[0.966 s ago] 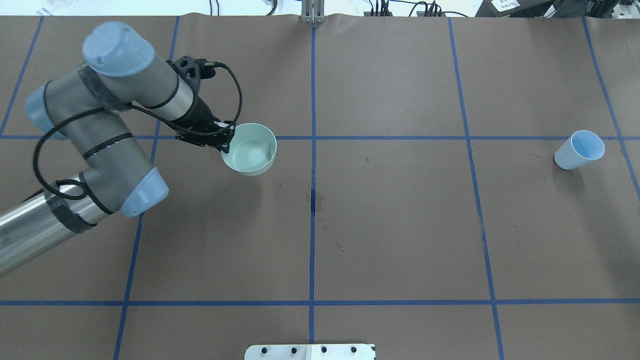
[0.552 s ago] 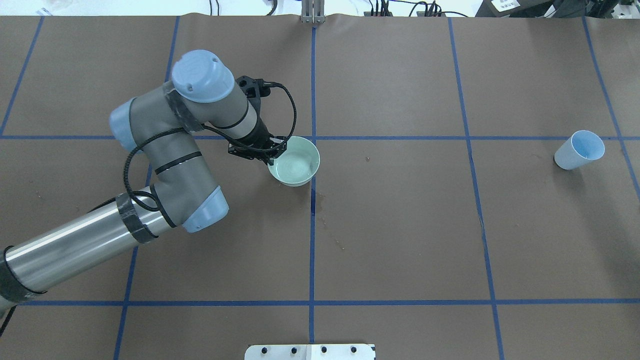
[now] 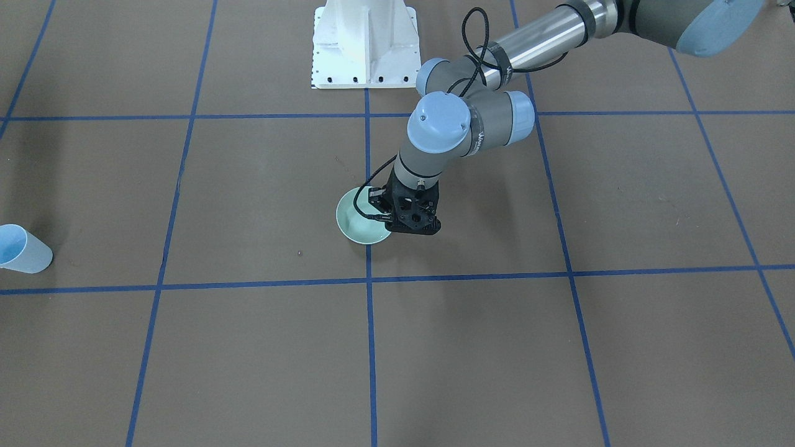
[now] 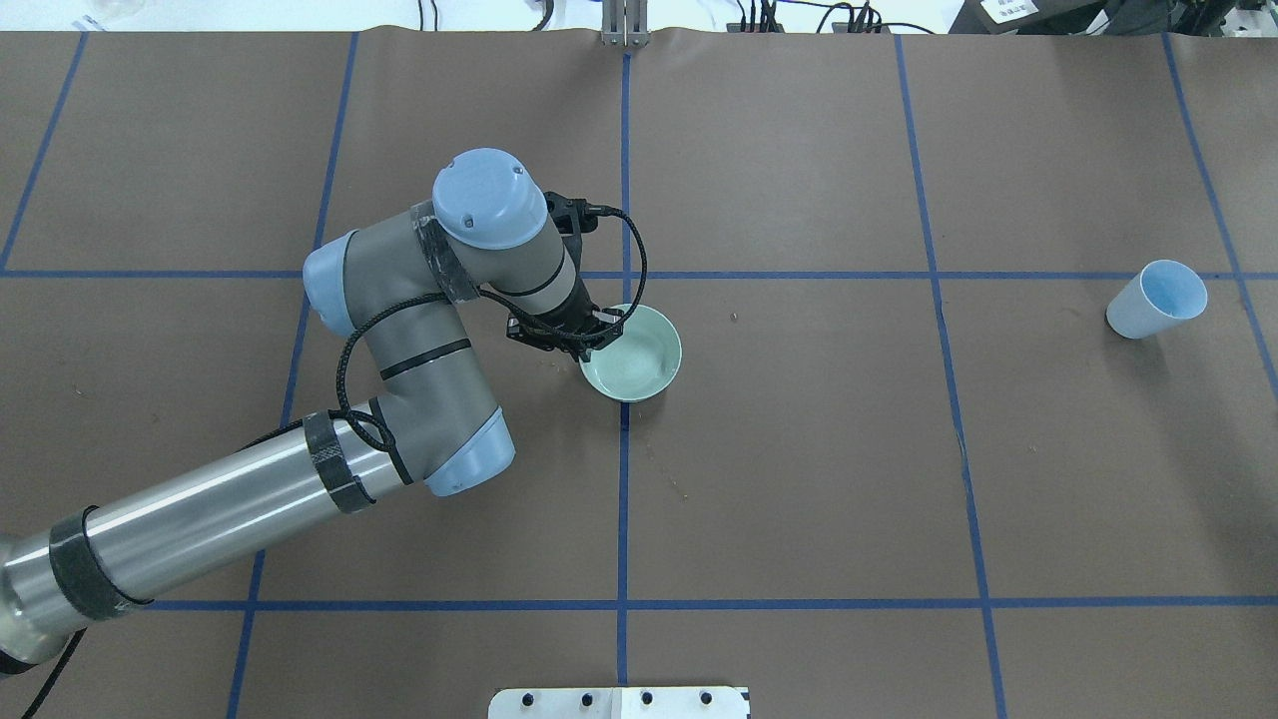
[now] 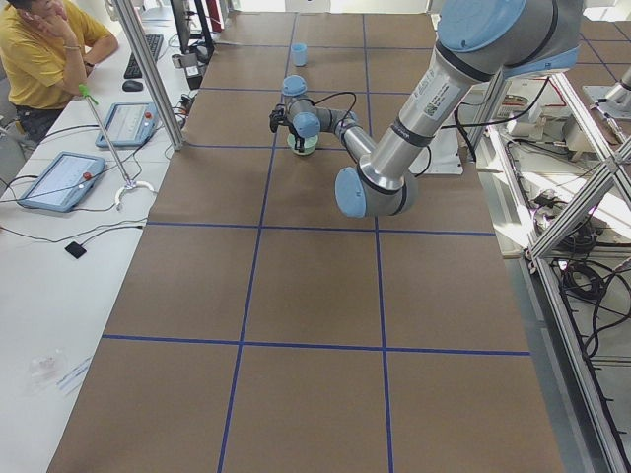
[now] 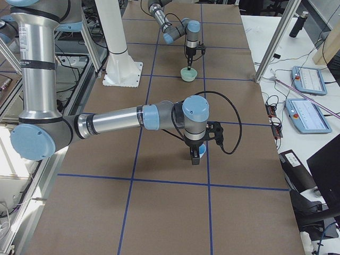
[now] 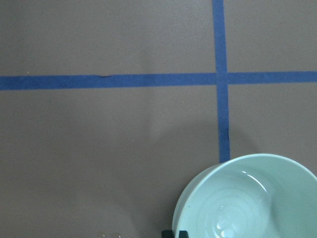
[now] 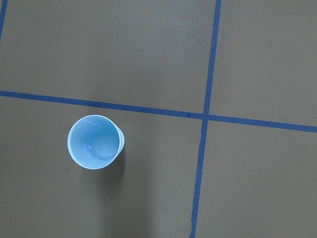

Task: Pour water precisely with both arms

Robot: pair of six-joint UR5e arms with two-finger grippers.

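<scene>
My left gripper (image 4: pixel 591 342) is shut on the left rim of the pale green bowl (image 4: pixel 639 358), holding it near the table's centre line. The left wrist view shows the bowl (image 7: pixel 277 193) at lower right, with water (image 7: pixel 229 224) glinting faintly inside it. The pale blue cup (image 4: pixel 1156 298) stands upright at the far right, well away from the bowl. It shows from straight above in the right wrist view, the cup (image 8: pixel 94 142) with a few droplets inside. My right gripper (image 6: pixel 195 155) hangs over the cup in the exterior right view only; I cannot tell whether it is open or shut.
Blue tape lines (image 4: pixel 624 499) divide the brown table cover into squares. Small wet spots (image 4: pixel 659 464) lie near the centre cross. The white pedestal (image 3: pixel 363 43) stands at the robot's side. A person (image 5: pixel 39 49) sits at a side desk with tablets (image 5: pixel 59 179).
My left arm has carried the bowl to the right and slightly nearer, from the left square to the centre line. The cup has not moved.
</scene>
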